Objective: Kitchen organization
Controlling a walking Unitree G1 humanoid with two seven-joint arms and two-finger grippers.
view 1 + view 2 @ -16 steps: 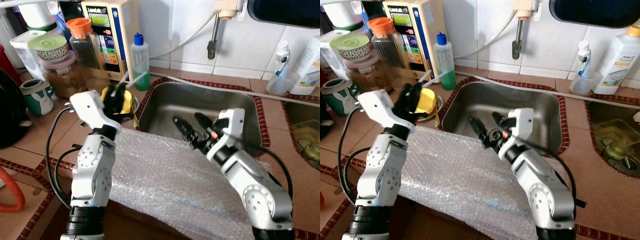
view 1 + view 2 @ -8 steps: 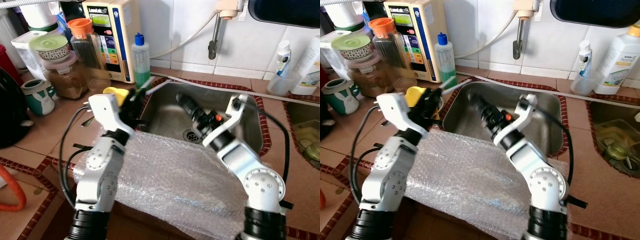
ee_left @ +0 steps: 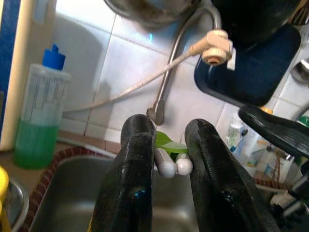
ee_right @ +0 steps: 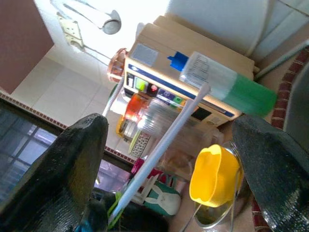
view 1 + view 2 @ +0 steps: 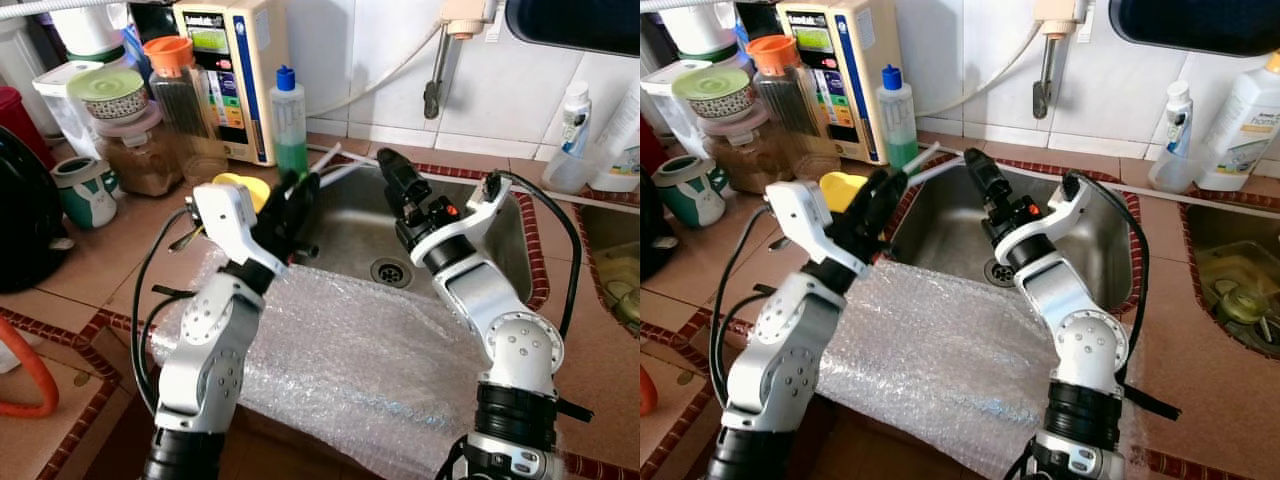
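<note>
- A pair of white chopsticks (image 5: 322, 168) is pinched near one end by the left gripper (image 3: 166, 159), whose jaws are clenched on them; a green bit shows at the pinch, and what it is cannot be told.
- The sticks are held out over the near-left corner of the steel sink (image 5: 505, 245), their free ends pointing toward the sink's back rim; this is judged a carrying hold, clear of the counter (image 5: 85, 255).
- The right gripper (image 4: 169, 159) is raised over the sink with its jaws spread wide and nothing between them, pointed at the sticks; a handover or second grip is judged likely.
- A sheet of bubble wrap (image 5: 370, 360) is draped over the near counter edge beneath both arms, probably as padding.
- A yellow cup (image 5: 240, 188) sits in a metal bowl just behind the left arm.
- A water purifier (image 5: 232, 70), jars and a teal mug (image 5: 82, 190) are crowded along the back left.
</note>
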